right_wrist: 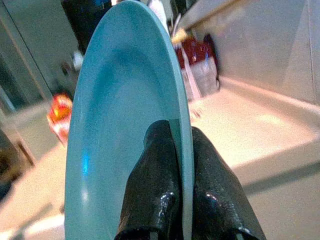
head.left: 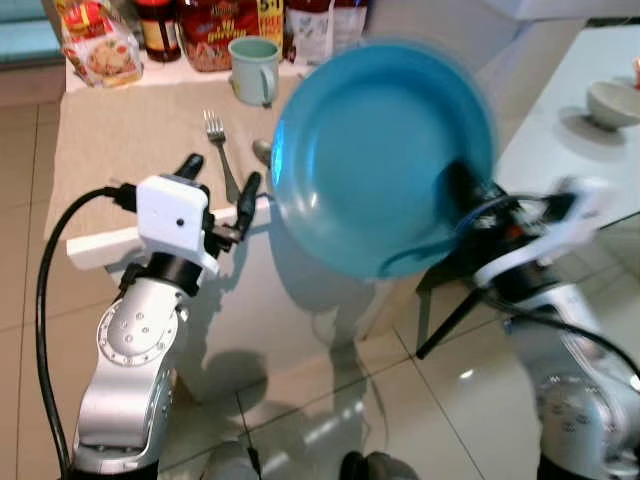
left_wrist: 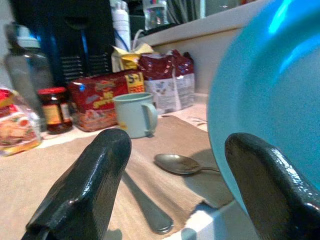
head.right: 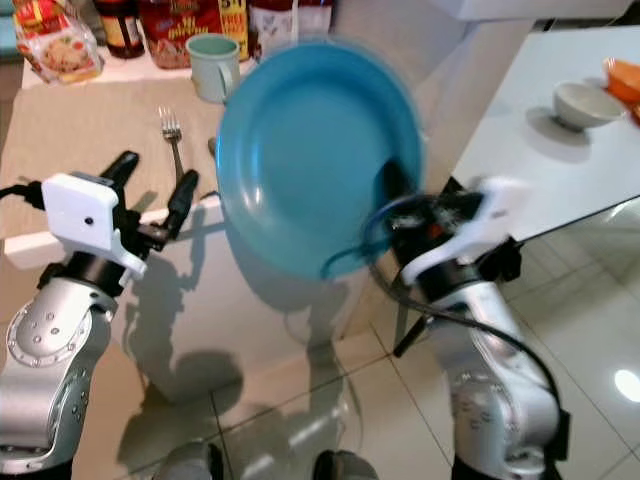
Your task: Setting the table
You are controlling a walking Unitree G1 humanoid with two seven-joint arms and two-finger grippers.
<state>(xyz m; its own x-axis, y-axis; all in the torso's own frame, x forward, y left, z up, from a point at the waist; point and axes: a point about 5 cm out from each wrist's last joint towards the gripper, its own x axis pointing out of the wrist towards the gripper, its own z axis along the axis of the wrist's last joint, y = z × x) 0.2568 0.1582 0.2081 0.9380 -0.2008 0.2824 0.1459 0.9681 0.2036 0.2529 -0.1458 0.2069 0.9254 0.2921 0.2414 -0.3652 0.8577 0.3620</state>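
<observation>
Setting partly laid, plate not yet down. Blue plate [head.left: 385, 160] up in the air, tilted steeply on edge, face toward the head camera, carried above the near edge of the bench [head.left: 120, 245] and hiding part of the mat. Right gripper [right_wrist: 175, 180] clamped on the plate's lower rim: one finger on the face, the other on the back, rim pinched between, as seen in the right wrist view. Plate and right arm blurred, so probably mid-swing toward the mat; judgement only. Left gripper [head.left: 220, 185] beside the plate on its left, over the near edge of the tan placemat [head.left: 130, 130], fingers [left_wrist: 85, 185] spread wide, holding nothing; right-hand finger close to the plate rim, contact not clear. Already on the placemat: fork [head.left: 215, 135] left of the plate, spoon [left_wrist: 177, 164] just beyond the plate edge, pale green mug [head.left: 255, 68] behind the plate at the far edge of the mat. Behind the mug, a row of food packets [head.left: 215, 30] and a jar [head.right: 122, 28] along the back of the bench, not part of the setting as far as can be told. White table to the right of the plate with a small bowl [head.left: 612, 103] on it, well apart. Remaining: level the plate, lower it onto the mat between or beside the cutlery, release. Spoon sits where the plate may land, so clearance to watch. Any further items needed cannot be told.
</observation>
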